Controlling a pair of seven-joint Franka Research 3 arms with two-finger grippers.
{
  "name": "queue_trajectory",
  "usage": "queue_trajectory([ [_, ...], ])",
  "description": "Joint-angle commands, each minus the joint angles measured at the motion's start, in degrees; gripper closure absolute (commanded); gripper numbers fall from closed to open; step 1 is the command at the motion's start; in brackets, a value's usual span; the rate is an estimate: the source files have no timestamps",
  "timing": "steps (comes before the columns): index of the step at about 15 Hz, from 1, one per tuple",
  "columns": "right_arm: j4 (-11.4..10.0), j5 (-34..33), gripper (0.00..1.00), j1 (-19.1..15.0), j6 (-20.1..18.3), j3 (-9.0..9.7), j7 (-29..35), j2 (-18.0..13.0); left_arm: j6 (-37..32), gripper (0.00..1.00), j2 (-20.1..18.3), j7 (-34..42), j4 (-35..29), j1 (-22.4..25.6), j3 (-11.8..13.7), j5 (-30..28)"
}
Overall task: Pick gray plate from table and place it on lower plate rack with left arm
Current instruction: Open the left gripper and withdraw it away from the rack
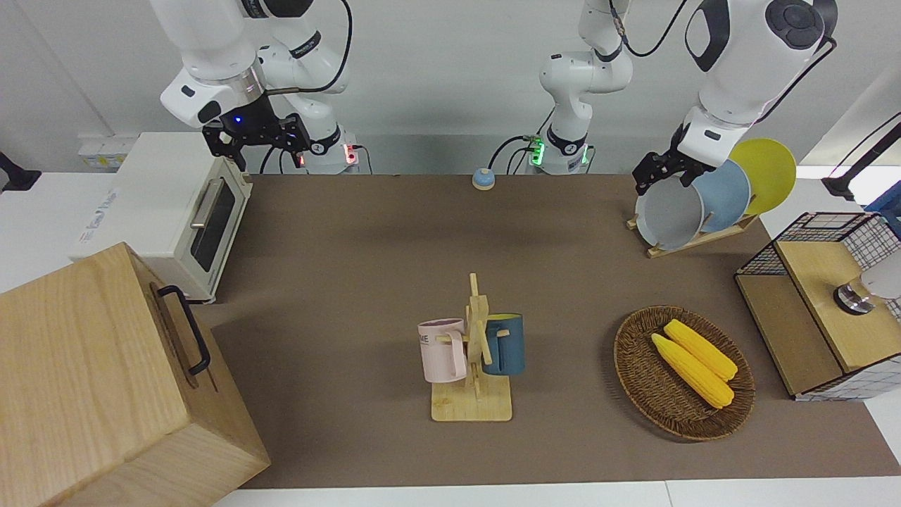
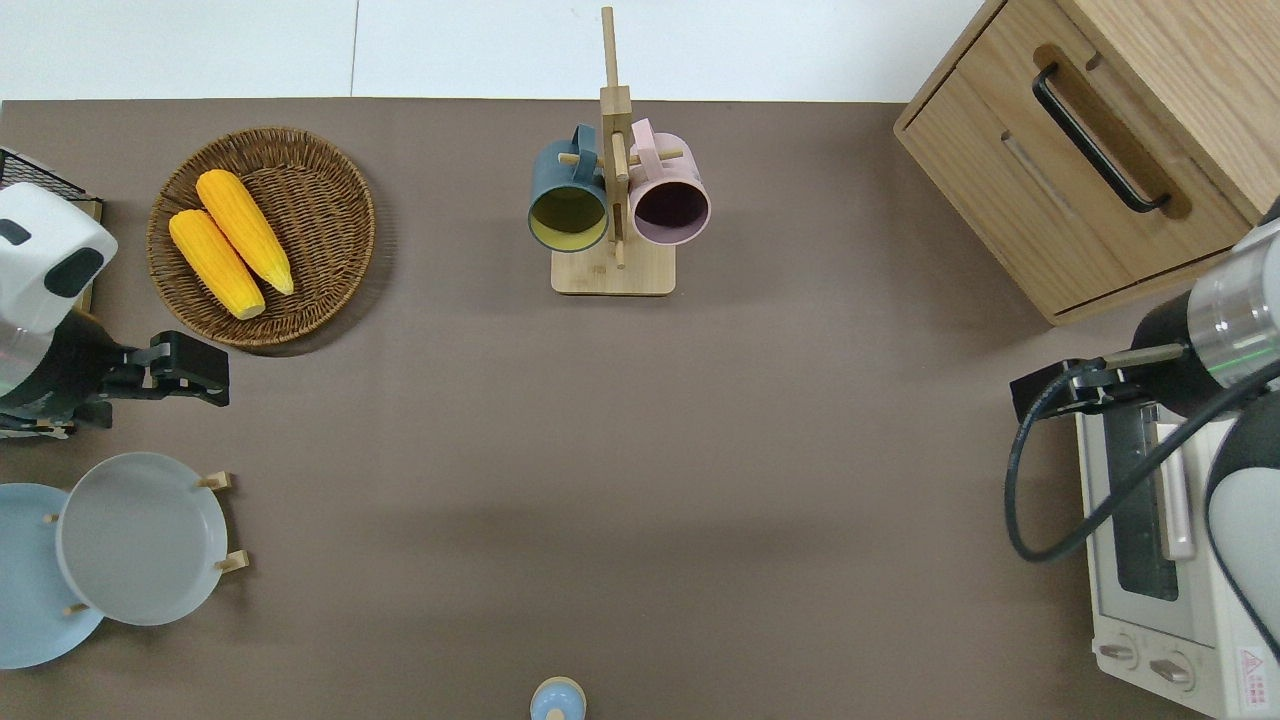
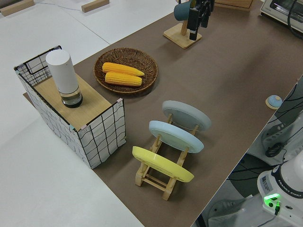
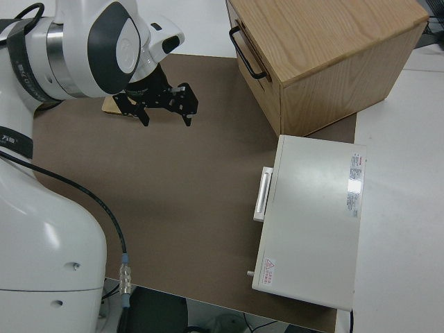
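Observation:
The gray plate (image 1: 669, 215) stands on edge in the lower plate rack (image 1: 697, 239), in the slot toward the table's middle; it also shows in the overhead view (image 2: 140, 540) and the left side view (image 3: 186, 115). The rack's pegs (image 2: 215, 481) and base (image 3: 156, 178) show beside it. My left gripper (image 1: 660, 176) is open and empty, lifted clear of the plate; seen from overhead (image 2: 215, 378) it is over bare table between the rack and the basket. My right gripper (image 1: 260, 151) is parked and open (image 4: 166, 121).
A sky-blue plate (image 1: 725, 197) and a yellow plate (image 1: 764, 172) fill the rack's other slots. A wicker basket (image 2: 330, 180) holds two corn cobs. A mug tree (image 2: 612, 270), wire crate (image 1: 816, 232), toaster oven (image 1: 176, 211), wooden cabinet (image 1: 105, 380) and small bell (image 1: 483, 179) stand around.

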Motion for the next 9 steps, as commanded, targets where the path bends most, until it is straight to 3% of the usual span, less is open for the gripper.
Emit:
queue_trajectory([
  [1, 0.41, -0.37, 0.017, -1.32, -0.62, 1.13, 0.68, -0.12, 2.73, 0.01, 0.91, 9.38, 1.48, 0.15, 0.18, -1.51],
  [9, 0.41, -0.37, 0.017, -1.32, -0.62, 1.21, 0.68, -0.12, 2.73, 0.01, 0.91, 10.45, 1.48, 0.15, 0.09, -1.07],
])
